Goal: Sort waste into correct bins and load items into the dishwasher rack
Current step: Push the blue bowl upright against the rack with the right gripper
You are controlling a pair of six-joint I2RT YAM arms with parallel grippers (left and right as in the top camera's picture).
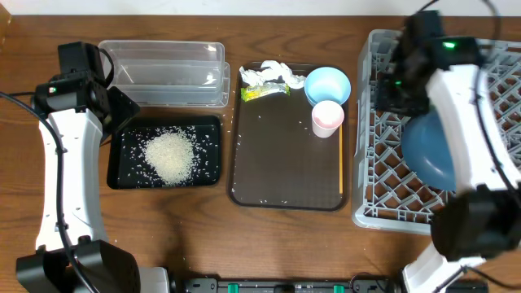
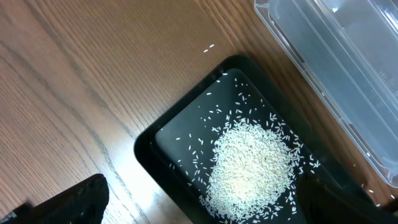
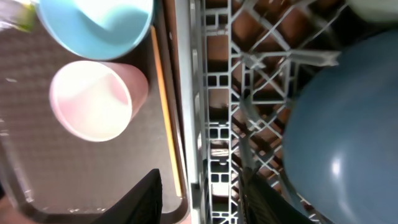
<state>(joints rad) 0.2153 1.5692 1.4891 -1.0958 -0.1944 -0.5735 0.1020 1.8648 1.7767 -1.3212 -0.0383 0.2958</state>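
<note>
Loose rice [image 1: 169, 155] lies heaped in the black tray [image 1: 122, 175], also in the left wrist view [image 2: 252, 165]. The clear tub [image 1: 167, 73] behind it is empty. My left gripper [image 1: 122, 110] [image 2: 211, 208] is open above the black tray's far-left part. Tissue [image 1: 273, 75] and the yellow-green wrapper [image 1: 264, 92] lie on the brown tray with a pale blue bowl [image 1: 327, 84] [image 3: 93, 18], pink cup [image 1: 327, 118] [image 3: 93, 99] and yellowish stick [image 1: 340, 155] [image 3: 165, 112]. The dark blue bowl [image 1: 430, 146] [image 3: 348, 124] stands in the grey rack [image 1: 383, 195] [image 3: 217, 93]. My right gripper [image 1: 391, 81] [image 3: 205, 199] is open and empty over the rack's left wall. A third bowl is not clearly visible.
The dark brown serving tray [image 1: 285, 175] sits between the bins and the rack, with a few stray rice grains on it. A few grains lie on the wooden table by the black tray [image 2: 208, 47]. The right arm covers much of the rack.
</note>
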